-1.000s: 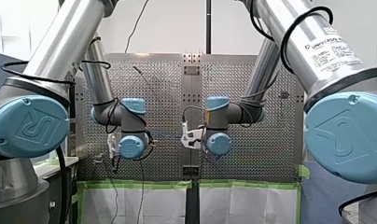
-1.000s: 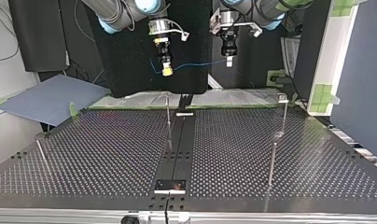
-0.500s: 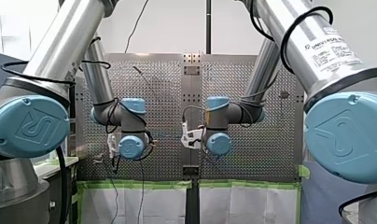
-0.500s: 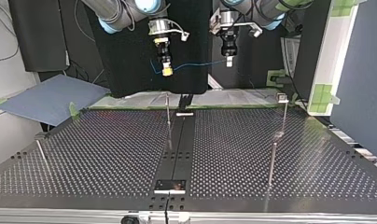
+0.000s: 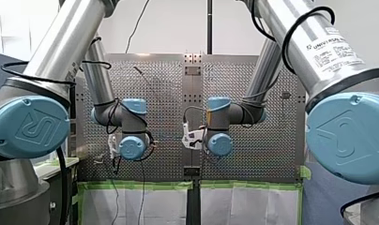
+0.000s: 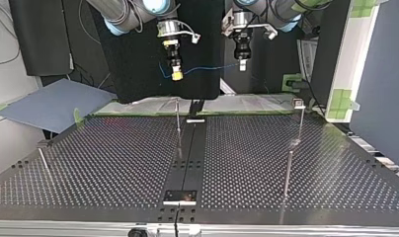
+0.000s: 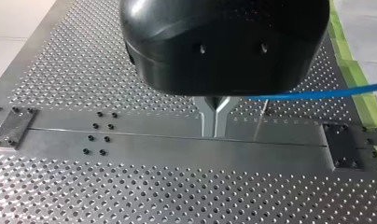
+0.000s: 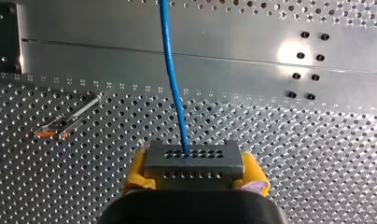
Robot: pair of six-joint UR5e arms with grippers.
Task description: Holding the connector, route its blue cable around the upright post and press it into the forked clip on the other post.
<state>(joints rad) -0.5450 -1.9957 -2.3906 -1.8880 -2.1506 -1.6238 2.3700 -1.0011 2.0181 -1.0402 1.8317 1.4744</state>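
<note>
nothing moved; right tool (image 8: 194,169) grips connector (image 8: 194,161), cable's (image 8: 170,70) far end hidden.

The perforated table (image 6: 113,163) carries a smooth strip (image 6: 190,148) down its middle; centre post (image 6: 178,121) upright beside the strip; capped post (image 6: 300,123) and bare post (image 6: 287,173) at the top view's right; leaning rod (image 6: 44,165) at its left.

My right hand (image 8: 194,179) clamps a grey perforated connector (image 8: 194,161) between yellow pads (image 8: 134,170). A blue cable (image 8: 171,79) leaves the connector's face, running ahead over the perforated desk (image 8: 326,154). A slender post (image 8: 71,119) stands beside the cable, apart from it
</note>
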